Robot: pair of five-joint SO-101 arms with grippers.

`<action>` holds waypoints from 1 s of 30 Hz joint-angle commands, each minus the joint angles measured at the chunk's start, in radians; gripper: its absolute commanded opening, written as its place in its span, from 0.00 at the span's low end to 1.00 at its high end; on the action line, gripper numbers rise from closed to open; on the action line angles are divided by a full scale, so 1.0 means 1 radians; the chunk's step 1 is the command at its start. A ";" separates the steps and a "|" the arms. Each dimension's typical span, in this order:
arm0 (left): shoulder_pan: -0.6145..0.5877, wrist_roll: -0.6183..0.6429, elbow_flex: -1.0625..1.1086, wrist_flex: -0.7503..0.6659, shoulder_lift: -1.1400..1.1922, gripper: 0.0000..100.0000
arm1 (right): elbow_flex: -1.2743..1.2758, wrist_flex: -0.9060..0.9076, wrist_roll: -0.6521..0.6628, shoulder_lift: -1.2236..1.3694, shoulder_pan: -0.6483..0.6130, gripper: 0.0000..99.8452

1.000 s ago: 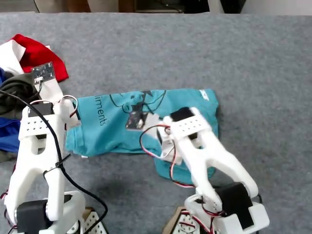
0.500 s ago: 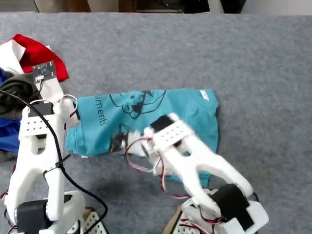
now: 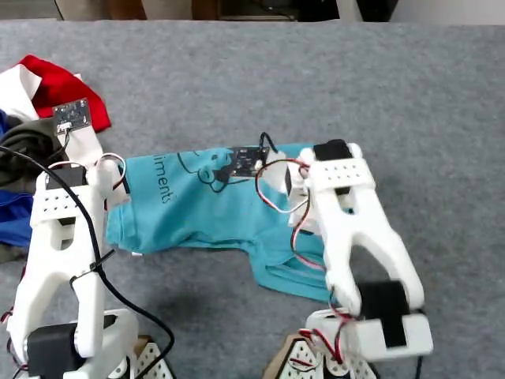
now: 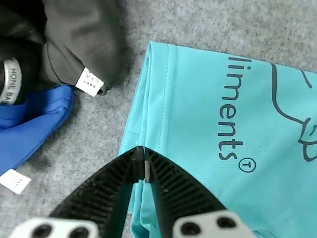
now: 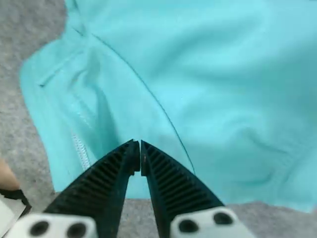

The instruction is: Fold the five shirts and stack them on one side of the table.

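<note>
teal shirt point(image 3: 213, 213): long axis side-to-side | left hand point(image 4: 140, 166): closed | right hand point(image 5: 137, 153): closed

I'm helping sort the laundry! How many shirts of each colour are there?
teal printed shirt: 1
red cloth shirt: 1
white cloth shirt: 1
black cloth shirt: 1
blue cloth shirt: 1
Total: 5

I'm looking down on a grey, felt-like tabletop point(image 3: 442, 118) that runs across the high view. Beyond its far edge, along the top of the frame, there's a brown strip point(image 3: 150, 8) and some dark shapes point(image 3: 268, 8) I can't identify.
</note>
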 commanded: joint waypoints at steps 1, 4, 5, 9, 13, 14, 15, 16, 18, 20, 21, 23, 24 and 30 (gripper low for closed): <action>-0.008 -0.003 -0.011 -0.009 -0.019 0.02 | -0.042 -0.015 0.008 0.064 0.030 0.02; -0.008 -0.005 -0.011 -0.009 -0.019 0.02 | -0.019 -0.015 0.008 0.074 0.024 0.02; -0.008 -0.005 -0.011 -0.009 -0.019 0.02 | -0.004 -0.014 0.008 0.074 0.019 0.02; -0.008 -0.002 -0.011 -0.008 -0.021 0.02 | 0.058 0.028 0.006 0.073 -0.005 0.02; -0.008 0.000 -0.011 -0.008 -0.021 0.02 | 0.124 0.035 0.008 0.025 -0.016 0.01; -0.008 0.000 -0.011 -0.008 -0.021 0.02 | 0.143 0.035 0.009 0.007 -0.022 0.01; -0.008 0.000 -0.011 -0.008 -0.021 0.02 | 0.163 0.035 0.009 -0.013 -0.033 0.01; -0.006 0.002 -0.011 -0.008 -0.021 0.02 | 0.185 0.035 0.009 -0.033 -0.045 0.01; -0.005 0.002 -0.011 -0.008 -0.021 0.02 | 0.234 0.035 0.009 -0.071 -0.076 0.01; -0.005 0.002 -0.011 -0.008 -0.021 0.02 | 0.285 0.035 0.009 -0.097 -0.119 0.01; -0.005 0.002 -0.011 -0.008 -0.021 0.02 | 0.308 0.035 0.009 -0.111 -0.142 0.01; -0.005 0.002 -0.011 -0.008 -0.021 0.02 | 0.349 0.035 0.009 -0.125 -0.189 0.01; -0.005 0.002 -0.011 -0.008 -0.021 0.02 | 0.366 0.035 0.009 -0.128 -0.214 0.01; -0.009 0.002 -0.011 -0.008 -0.021 0.02 | 0.337 0.058 0.043 -0.147 -0.225 0.01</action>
